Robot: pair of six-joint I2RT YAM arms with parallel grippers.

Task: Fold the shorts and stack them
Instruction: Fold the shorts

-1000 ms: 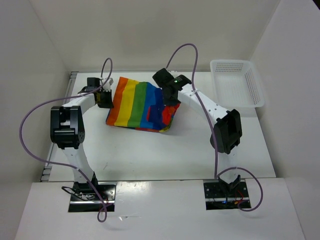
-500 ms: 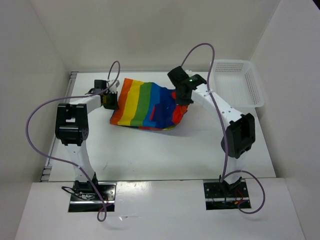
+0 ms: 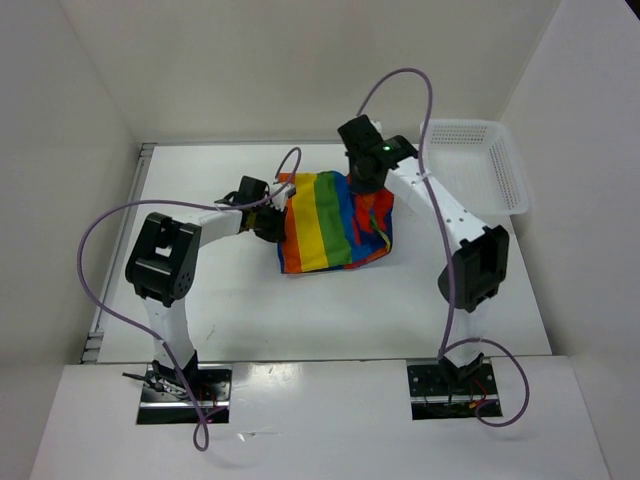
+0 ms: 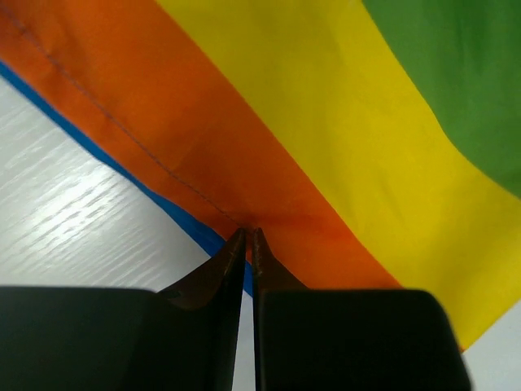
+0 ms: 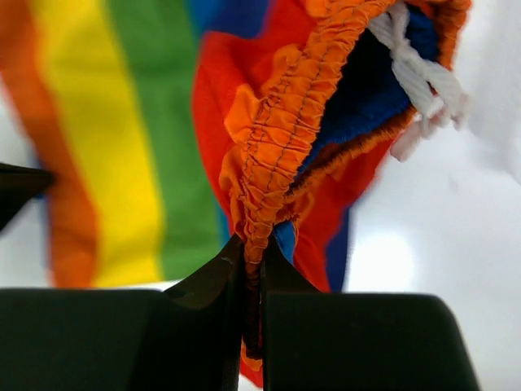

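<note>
The rainbow-striped shorts hang spread between my two grippers over the middle of the table. My left gripper is shut on the orange edge of the shorts, its tips pinching the cloth. My right gripper is shut on the gathered orange waistband, which runs down between its jaws. A white drawstring dangles from the waistband at the upper right of the right wrist view.
A white mesh basket stands at the back right of the table. White walls close in the table on the left, back and right. Purple cables loop above both arms.
Both grippers have carried the shorts to the right. The left arm has reached farther across, and the shorts now hang narrower, with the stripes running near to far.
</note>
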